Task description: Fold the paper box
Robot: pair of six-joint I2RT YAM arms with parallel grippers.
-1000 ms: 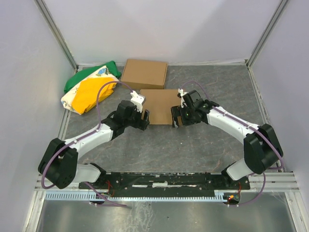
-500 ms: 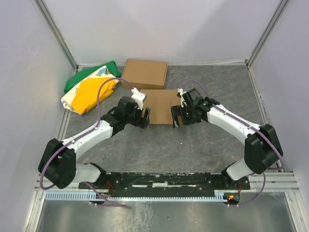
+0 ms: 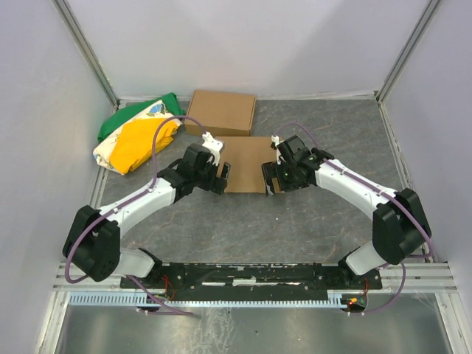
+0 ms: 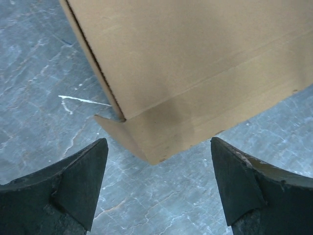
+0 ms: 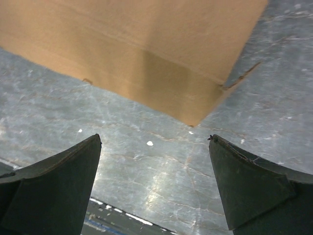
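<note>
The paper box (image 3: 247, 161) is a flat brown cardboard mailer, its lid down but its front flap still untucked, lying mid-table between my two grippers. My left gripper (image 3: 223, 178) is open and empty at the box's near left corner, close to it without gripping it. In the left wrist view that corner (image 4: 156, 152) lies just beyond my open fingers (image 4: 159, 188). My right gripper (image 3: 267, 179) is open and empty at the near right corner. In the right wrist view the box (image 5: 132, 44) fills the top, its corner just past my open fingers (image 5: 154, 183).
A second ready-made brown cardboard box (image 3: 221, 112) lies just behind the paper box. A green, yellow and white bag (image 3: 138, 136) lies at the far left. Grey walls close in the table on three sides.
My left gripper has turned slightly. The right gripper and the box have barely moved.
</note>
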